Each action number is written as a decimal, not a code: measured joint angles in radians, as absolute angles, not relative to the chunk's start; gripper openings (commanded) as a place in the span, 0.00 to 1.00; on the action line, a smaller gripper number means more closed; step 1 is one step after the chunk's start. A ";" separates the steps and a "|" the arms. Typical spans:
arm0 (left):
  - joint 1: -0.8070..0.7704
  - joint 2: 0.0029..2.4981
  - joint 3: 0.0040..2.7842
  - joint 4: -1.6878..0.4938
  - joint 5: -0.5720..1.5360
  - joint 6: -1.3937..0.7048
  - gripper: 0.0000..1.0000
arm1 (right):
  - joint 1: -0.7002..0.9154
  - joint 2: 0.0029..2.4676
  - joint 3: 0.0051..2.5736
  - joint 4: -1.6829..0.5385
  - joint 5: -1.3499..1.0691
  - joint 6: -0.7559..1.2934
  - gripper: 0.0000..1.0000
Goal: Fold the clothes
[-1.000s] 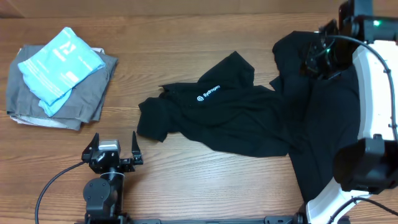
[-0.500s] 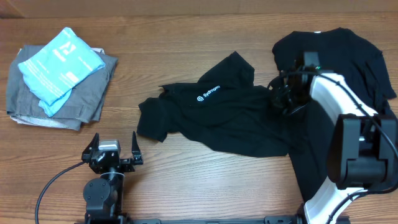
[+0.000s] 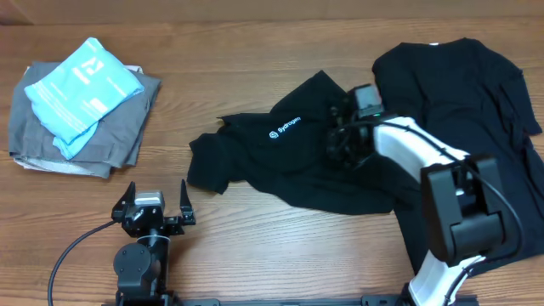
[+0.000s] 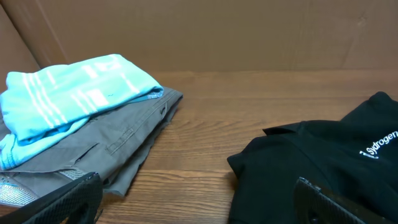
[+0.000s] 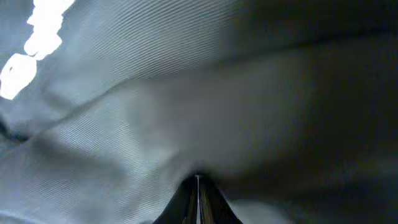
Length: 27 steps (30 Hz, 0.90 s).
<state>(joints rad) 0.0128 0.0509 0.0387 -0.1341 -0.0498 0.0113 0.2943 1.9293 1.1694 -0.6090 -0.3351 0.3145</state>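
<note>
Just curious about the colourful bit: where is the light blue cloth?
Overhead, the light blue cloth lies far left on the table, atop the folded grey garment, well apart from the black polo shirt.

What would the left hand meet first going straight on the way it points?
Likely nothing near: bare table lies ahead between grey garment and black polo, then the brown back wall; depth unclear.
</note>
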 measured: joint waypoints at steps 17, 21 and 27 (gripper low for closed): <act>0.013 0.051 0.039 -0.135 -0.050 0.011 1.00 | 0.482 1.941 1.344 -0.755 -0.327 0.288 0.06; 0.013 0.051 0.039 -0.135 -0.050 0.011 1.00 | 0.419 1.942 1.514 -0.926 -0.241 0.279 0.06; 0.013 0.051 0.039 -0.134 -0.050 0.011 1.00 | 0.327 1.940 1.564 -1.020 -0.033 0.304 0.06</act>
